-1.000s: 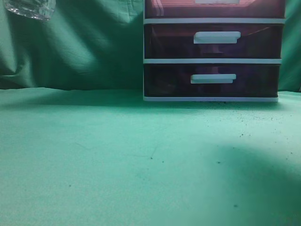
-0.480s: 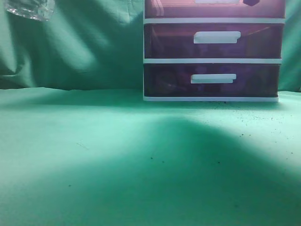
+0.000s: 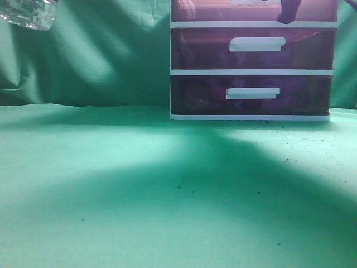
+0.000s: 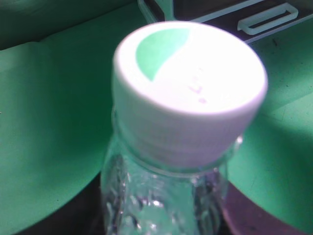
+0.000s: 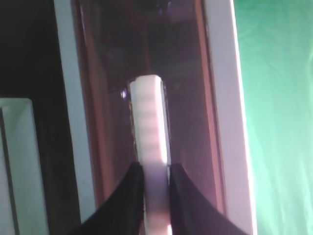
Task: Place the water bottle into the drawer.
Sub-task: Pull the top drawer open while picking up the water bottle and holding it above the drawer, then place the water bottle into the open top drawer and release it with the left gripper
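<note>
At the far upper left of the exterior view, the clear ribbed base of the bottle (image 3: 28,12) hangs high above the tabletop (image 3: 167,190), well apart from the unit (image 3: 252,72) to its right; the left wrist view looks straight onto its white cap (image 4: 188,93), with the clear ribbed body running down out of frame beneath it. The left hand itself cannot be made out there, only dark shapes at the bottom edge beside the bottle, so I cannot tell how it is closed, though the bottle is plainly carried in the air.

Further right stands the white-framed unit on the green tabletop against the green backdrop (image 3: 89,50); its three dark purple see-through drawers are stacked, the top drawer (image 3: 223,11) cut off by the frame's upper edge, the middle drawer (image 3: 201,49) and bottom drawer (image 3: 195,96) shut, each with a white bar handle.

At the top drawer's front, right of centre, a dark tip of the right hand (image 3: 288,12) reaches down over it; in the right wrist view the right hand (image 5: 156,176) is clenched on the handle (image 5: 149,122) of the drawer (image 5: 190,73), its two dark fingers (image 5: 132,188) pressed against either side of the white bar; green cloth shows at the right.
</note>
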